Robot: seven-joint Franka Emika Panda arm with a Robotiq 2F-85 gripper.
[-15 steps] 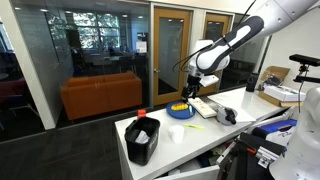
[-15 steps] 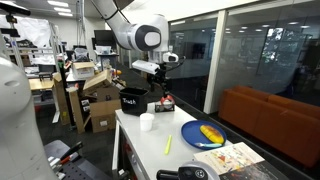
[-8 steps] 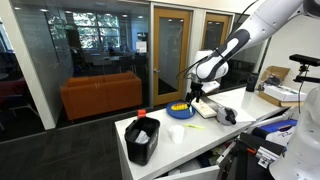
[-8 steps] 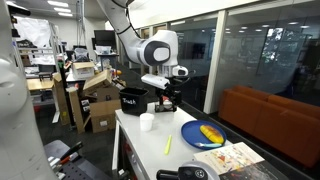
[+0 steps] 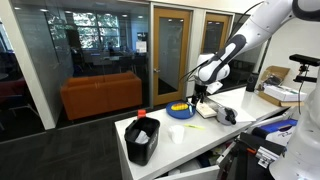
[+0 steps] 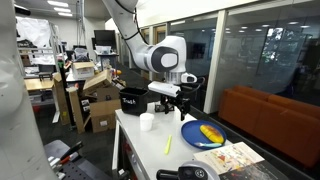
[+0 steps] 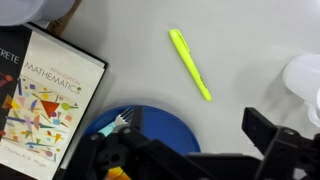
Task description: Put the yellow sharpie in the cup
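Evidently a pre-grasp moment. The end effector (image 7: 195,158) hangs above the counter (image 7: 250,40) with its jaws wide and nothing between them, probably spread to straddle the thin pen.

- **Yellow marker** (image 7: 190,63): it lies flat on bare counter, touching nothing. Its long axis runs from 11 to 5 o'clock in the wrist view.
- **Cup** (image 7: 305,85): it sits at the marker's 3 o'clock, near but apart. It is cut off by the frame edge in the wrist view. In an exterior view the cup (image 6: 147,122) stands upright, mouth up, ready to take the pen end-first.
- **Blue plate** (image 7: 150,125): it sits at the marker's 7 o'clock, clear of the pen.
- **Maths book** (image 7: 50,95): it sits at the marker's 9 o'clock, also clear.
- **Black bin** (image 6: 133,100): it stands beyond the cup, well away from the marker.

Judgement: the jaws will likely need turning across the marker's axis before descent. The open counter around the pen leaves room for both fingers.
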